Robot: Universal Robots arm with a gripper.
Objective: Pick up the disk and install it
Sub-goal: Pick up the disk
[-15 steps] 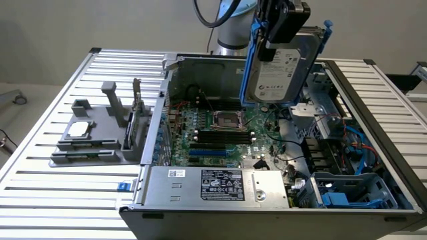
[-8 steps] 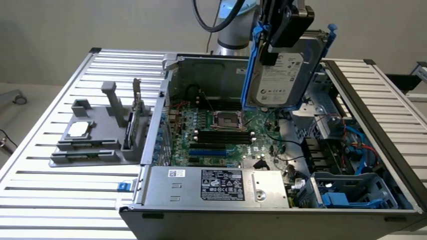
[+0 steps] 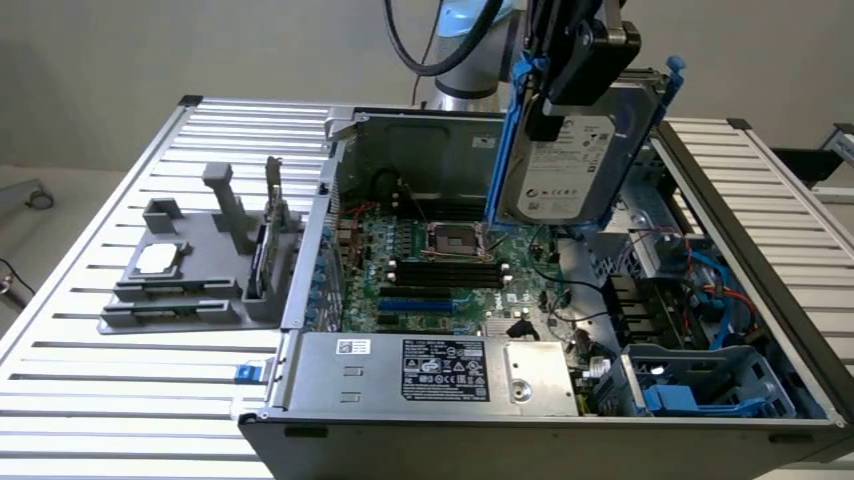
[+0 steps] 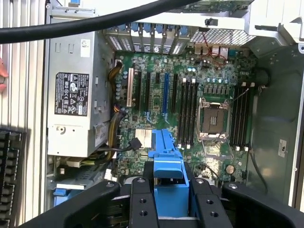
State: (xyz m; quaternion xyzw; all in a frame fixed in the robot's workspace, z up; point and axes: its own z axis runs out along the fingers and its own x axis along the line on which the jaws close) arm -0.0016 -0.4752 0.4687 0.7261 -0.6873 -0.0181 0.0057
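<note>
My arm comes down from twelve o'clock in the exterior view, and the gripper [image 3: 554,110] hangs above the open computer case [image 3: 400,135]. Its jaws are closed partway and clamp the disk [image 3: 574,170] across its thickness. In the wrist view the black fingers [image 4: 141,206] press either side of one rail. The disk hangs upright in the air at about one o'clock, with its white label facing the camera, clear of the motherboard [image 3: 427,260] below.

The case lies on a slatted metal table [image 3: 80,400] before a plain grey wall. At nine o'clock a grey fixture [image 3: 187,295] carries a small silver chip [image 3: 158,258] and a dark upright card [image 3: 274,225]. Inside the case, the power supply [image 3: 441,370] sits at six o'clock and a blue drive cage [image 3: 701,385] at four.
</note>
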